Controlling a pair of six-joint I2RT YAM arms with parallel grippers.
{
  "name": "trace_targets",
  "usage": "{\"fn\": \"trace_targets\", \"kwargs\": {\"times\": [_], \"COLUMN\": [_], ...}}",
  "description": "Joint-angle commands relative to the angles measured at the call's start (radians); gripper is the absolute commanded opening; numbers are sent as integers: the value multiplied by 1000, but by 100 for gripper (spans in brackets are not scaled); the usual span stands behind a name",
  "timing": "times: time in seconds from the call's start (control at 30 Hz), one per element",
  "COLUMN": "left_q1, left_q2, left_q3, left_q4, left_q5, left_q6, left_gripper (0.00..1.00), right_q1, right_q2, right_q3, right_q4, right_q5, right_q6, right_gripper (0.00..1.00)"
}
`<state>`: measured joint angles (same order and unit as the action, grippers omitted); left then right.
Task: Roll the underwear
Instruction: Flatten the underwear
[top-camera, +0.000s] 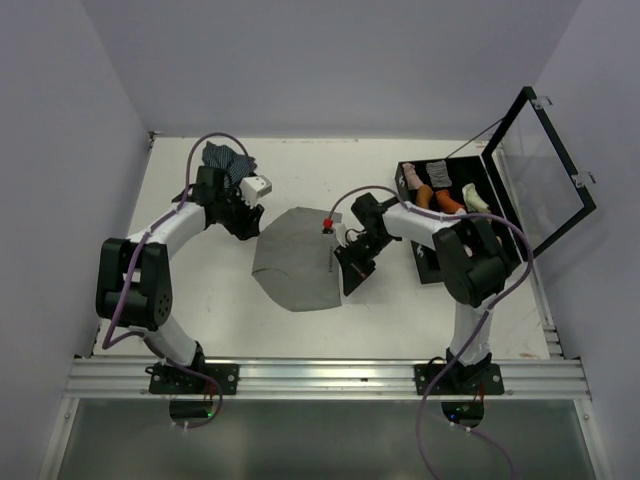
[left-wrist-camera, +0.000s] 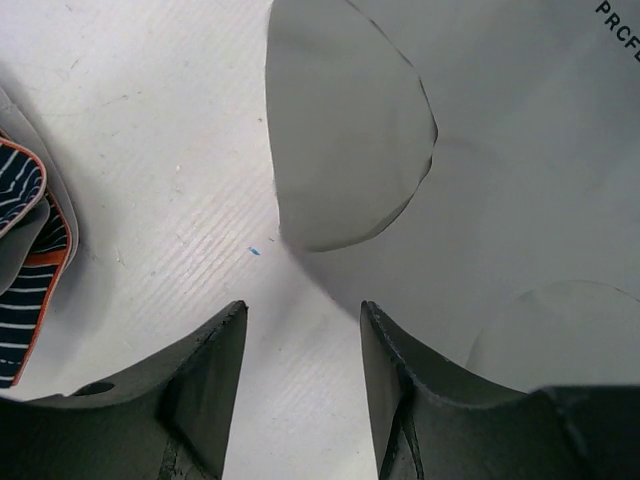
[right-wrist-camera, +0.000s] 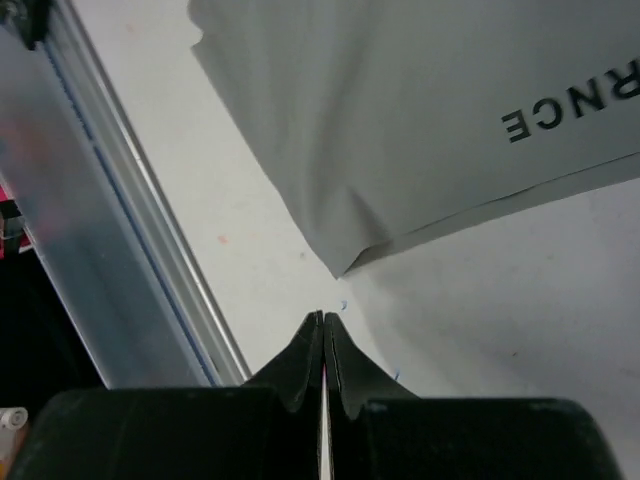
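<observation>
Left claw (left-wrist-camera: 302, 312) parted, right claw (right-wrist-camera: 323, 320) closed

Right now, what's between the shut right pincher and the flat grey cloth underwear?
Only bare white tabletop lies between the right gripper and the flat grey cloth underwear; the right wrist view shows it.

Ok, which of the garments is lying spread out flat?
The plain grey underwear at the centre; the navy striped one is bunched far left, and the others sit in the black case.

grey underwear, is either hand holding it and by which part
Neither holds it: the left hand is open beside the grey underwear, the right hand shut, empty, just off its corner.
</observation>
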<state>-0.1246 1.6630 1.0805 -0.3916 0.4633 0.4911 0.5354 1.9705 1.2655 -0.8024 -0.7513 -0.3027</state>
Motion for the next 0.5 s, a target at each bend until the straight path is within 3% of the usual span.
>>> {"fn": "trace_targets", "kwargs": {"times": [0.0, 0.3, 0.47], "left_q1": [6, 6, 6], "left_q2": [-20, 98, 184], "left_q3": [12, 91, 212], "left_q4": [-30, 7, -59], "left_q5": [81, 101, 170], "left_q6": [72, -3, -31], "left_gripper": [52, 52, 50], "right_q1": [-29, -46, -100], "right_q2": [-159, 48, 71], "right_q3": [40, 265, 293], "right_q4": [-89, 199, 321], "right_q5": [-103, 137, 147], "right_q6": [-110, 108, 208], "right_gripper": [2, 7, 13]}}
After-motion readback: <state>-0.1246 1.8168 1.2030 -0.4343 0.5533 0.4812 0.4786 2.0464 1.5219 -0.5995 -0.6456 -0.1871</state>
